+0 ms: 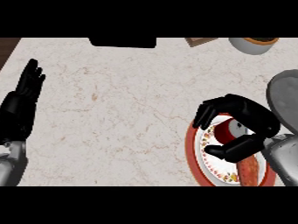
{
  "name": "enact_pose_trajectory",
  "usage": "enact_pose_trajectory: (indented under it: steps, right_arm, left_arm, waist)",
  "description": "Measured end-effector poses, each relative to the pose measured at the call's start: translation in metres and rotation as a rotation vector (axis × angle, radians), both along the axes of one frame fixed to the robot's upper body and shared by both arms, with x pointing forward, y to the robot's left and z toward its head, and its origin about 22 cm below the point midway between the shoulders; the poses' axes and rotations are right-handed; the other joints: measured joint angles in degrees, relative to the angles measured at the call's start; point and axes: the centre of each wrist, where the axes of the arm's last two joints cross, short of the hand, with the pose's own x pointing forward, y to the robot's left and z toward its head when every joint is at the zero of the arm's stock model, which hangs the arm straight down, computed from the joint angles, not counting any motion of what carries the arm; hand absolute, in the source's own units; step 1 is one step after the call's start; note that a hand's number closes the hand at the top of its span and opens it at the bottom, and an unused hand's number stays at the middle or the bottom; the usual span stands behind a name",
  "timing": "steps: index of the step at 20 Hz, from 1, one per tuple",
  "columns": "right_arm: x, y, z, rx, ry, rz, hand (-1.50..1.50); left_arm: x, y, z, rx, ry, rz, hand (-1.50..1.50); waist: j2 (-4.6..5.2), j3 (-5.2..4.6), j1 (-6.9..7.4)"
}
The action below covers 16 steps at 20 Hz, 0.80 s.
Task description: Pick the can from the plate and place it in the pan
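Note:
A red can (227, 130) lies on the red-rimmed patterned plate (196, 151) at the lower right of the head view. My right hand (248, 116) arches over the can, fingers curled on its far side and thumb (232, 148) on the near side, enclosing it. Only the edges of the can are hidden by the hand. The grey pan (296, 100) sits just right of the plate, partly cut off by the view's edge. My left hand (23, 98) rests open at the left edge, fingers straight and pointing up.
An orange-red food item (250, 173) lies on the plate near my right wrist. A black object (123, 42), a wooden-framed item (200, 41) and a white bowl (251, 45) stand along the counter's far edge. Marble counter (125, 113) spreads between the hands.

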Motion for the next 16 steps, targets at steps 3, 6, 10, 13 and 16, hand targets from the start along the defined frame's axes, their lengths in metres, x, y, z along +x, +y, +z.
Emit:
enact_pose_trajectory:
  steps: [3,6,10,13,16]
  right_arm:
    - [0.010,-0.044,0.005,-0.008,-0.067,0.033,-1.50]
    - [0.023,-0.083,0.027,-0.057,-0.151,-0.022,-1.50]
    - [0.032,-0.117,0.070,-0.185,-0.259,-0.065,-1.50]
    - [0.035,-0.124,0.105,-0.319,-0.358,-0.061,-1.50]
    - [0.037,-0.125,0.128,-0.430,-0.432,-0.045,-1.50]
  left_arm:
    - [0.002,-0.006,-0.004,-0.039,0.005,-0.039,0.00]
    - [0.006,-0.007,-0.009,-0.055,0.010,-0.063,0.00]
    - [0.009,-0.010,-0.013,-0.067,0.014,-0.090,0.00]
    - [0.010,-0.016,-0.016,-0.070,0.014,-0.107,0.00]
    - [0.014,-0.016,-0.020,-0.068,0.015,-0.107,0.00]
  waist:
    - [-0.22,0.13,-1.04]
    - [-0.22,0.17,-1.06]
    - [-0.35,0.14,-0.56]
    - [-0.48,0.09,0.04]
    - [-0.56,0.02,0.13]
